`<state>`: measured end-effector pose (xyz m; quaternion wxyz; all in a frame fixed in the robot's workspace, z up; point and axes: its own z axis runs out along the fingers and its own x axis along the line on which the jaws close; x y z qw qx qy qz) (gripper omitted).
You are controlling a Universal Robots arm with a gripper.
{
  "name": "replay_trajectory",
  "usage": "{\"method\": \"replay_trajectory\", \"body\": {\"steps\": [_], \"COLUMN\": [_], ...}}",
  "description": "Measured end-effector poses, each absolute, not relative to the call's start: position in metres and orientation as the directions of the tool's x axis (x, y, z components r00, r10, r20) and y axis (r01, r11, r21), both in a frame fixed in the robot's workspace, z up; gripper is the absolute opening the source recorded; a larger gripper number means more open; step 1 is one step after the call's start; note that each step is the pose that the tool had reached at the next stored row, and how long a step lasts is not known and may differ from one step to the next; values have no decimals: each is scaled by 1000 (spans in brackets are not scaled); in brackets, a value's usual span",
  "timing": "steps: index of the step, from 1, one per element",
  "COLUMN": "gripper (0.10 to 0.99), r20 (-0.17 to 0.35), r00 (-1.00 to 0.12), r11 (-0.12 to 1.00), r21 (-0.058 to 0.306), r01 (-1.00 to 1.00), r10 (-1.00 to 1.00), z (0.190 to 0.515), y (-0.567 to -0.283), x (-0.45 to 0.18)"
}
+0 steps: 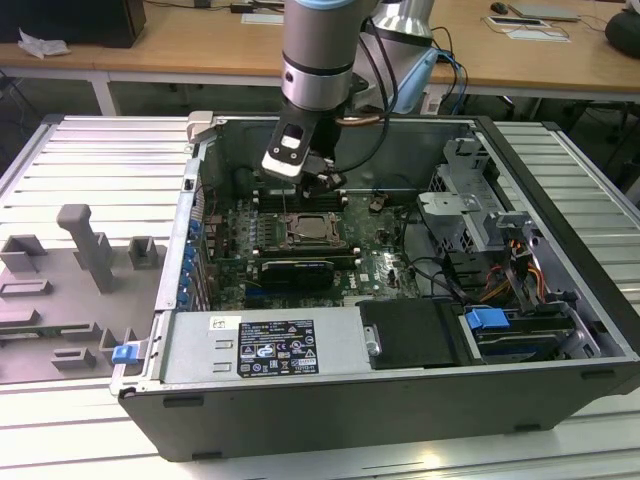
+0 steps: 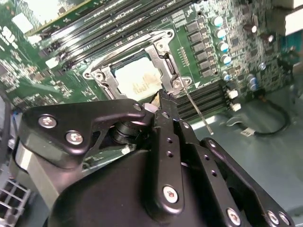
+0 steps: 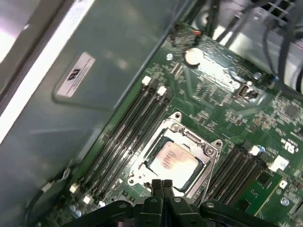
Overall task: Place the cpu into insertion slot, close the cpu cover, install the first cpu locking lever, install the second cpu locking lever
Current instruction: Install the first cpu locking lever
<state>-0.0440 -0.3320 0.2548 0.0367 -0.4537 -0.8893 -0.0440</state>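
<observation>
Nearest the lens in the second wrist view: gripper [image 2: 163, 98], fingers pressed together with nothing between them, tip just beside the corner of the cpu cover [image 2: 166, 59], where a thin locking lever [image 2: 196, 112] runs out across the memory slots [image 2: 208, 97]. Just beyond, the cpu [image 2: 136, 78] lies flat in the insertion slot [image 3: 157, 141], pale top showing through the cover's window; cover down over it. Judged: seating and cover done, lever work in hand; whether this lever is hooked home I cannot tell. Working it calls for a steady push from the closed tip on a thin rod, easy to slip off. Farther off, exterior view: arm [image 1: 315, 60] drops near-vertical into the computer case [image 1: 400, 420], wrist slanting down toward the exterior view's left.
</observation>
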Motion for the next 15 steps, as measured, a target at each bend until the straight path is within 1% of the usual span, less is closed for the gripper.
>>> {"method": "replay_trajectory", "body": {"steps": [5, 7, 8, 12, 15], "gripper": [106, 106, 106, 106, 106], "r20": [105, 105, 105, 104, 66], "r00": [-664, -710, -750, -814, -834], "r11": [663, 710, 750, 815, 831], "r21": [45, 45, 45, 45, 71], "r01": [747, 703, 660, 578, 552], "r10": [740, 696, 653, 571, 548], "z": [255, 255, 255, 255, 255], "y": [-332, -332, -332, -332, -332], "x": [-44, -44, -44, -44, -44]}}
